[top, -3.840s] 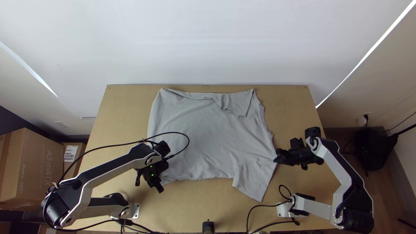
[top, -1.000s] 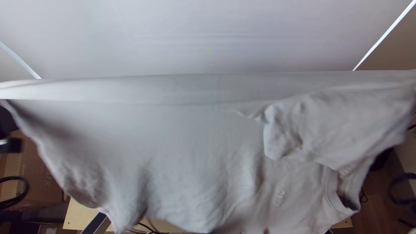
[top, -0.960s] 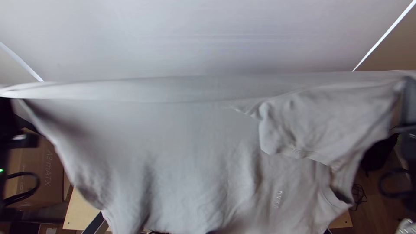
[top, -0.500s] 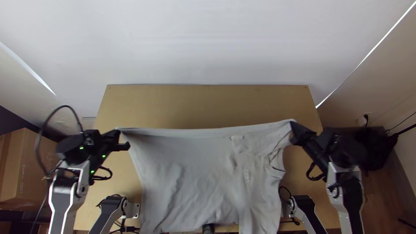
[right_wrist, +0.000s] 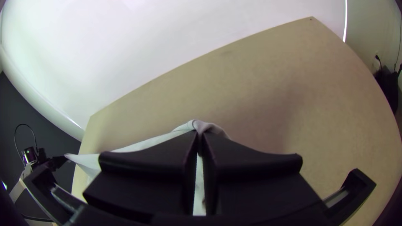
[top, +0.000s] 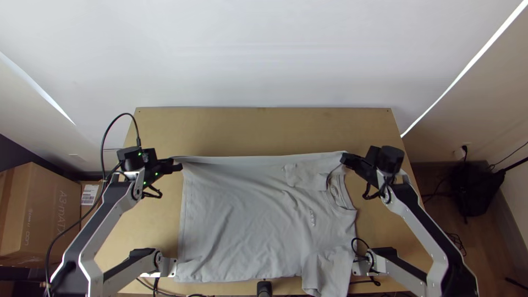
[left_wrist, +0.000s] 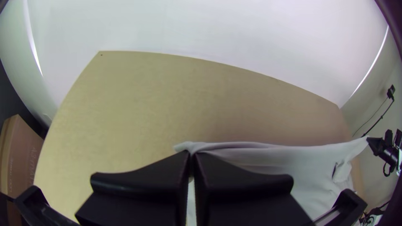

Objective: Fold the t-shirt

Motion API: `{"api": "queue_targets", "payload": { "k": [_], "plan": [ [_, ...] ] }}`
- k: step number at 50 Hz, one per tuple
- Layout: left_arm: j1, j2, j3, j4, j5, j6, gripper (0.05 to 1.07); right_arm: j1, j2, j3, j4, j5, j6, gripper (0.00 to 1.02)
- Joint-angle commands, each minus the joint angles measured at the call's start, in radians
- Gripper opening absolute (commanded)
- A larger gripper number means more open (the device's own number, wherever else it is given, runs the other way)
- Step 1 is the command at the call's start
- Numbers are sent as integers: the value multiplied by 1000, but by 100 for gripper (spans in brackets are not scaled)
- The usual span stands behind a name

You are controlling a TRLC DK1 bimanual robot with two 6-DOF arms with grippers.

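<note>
The fingers (left_wrist: pixel 142 180) of the left gripper (top: pixel 179 166) are drawn together, with only a thin layer of grey cloth pinched between their tips. The right gripper (top: pixel 344 158) is in the same condition, its fingers (right_wrist: pixel 251 163) closed on cloth. Each has one end of the far edge of the t-shirt (top: pixel 247 220), which runs nearly straight from one gripper to the other. Below that edge the body lies broadly spread over the table (top: pixel 231 129), with shallow creases running through it. A bunched part (top: pixel 297 175) is noted near the right gripper, and just beside it the collar (top: pixel 342 195), facing the right arm's side. One sleeve (top: pixel 327 272) extends toward the table's near edge. Outside the table on the left arm's side are cardboard boxes (top: pixel 41 214); on the opposite side, a dark bag (top: pixel 476 190) on the floor.
</note>
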Motion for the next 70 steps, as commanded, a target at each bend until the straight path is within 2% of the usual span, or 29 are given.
{"api": "queue_targets", "payload": {
  "k": [1, 19, 47, 60, 67, 70],
  "plan": [
    [20, 128, 83, 67, -1, 17, 8, -2, 135, 97, 40, 15, -16, 2],
    [23, 487, 317, 92, -1, 47, 8, -35, 560, 391, 37, 15, -41, 2],
    [29, 904, 787, 21, -1, 44, 8, -58, 951, 807, 14, 26, -48, 2],
    [25, 947, 883, -22, 1, 14, 8, -59, 1074, 1025, -113, 34, -36, 2],
    [20, 950, 943, -117, 5, -8, 8, -58, 1088, 1091, -179, 34, -15, 2],
    [22, 950, 974, -187, 47, -26, 8, -58, 1085, 1115, -215, 34, -5, 2]
  ]
}}
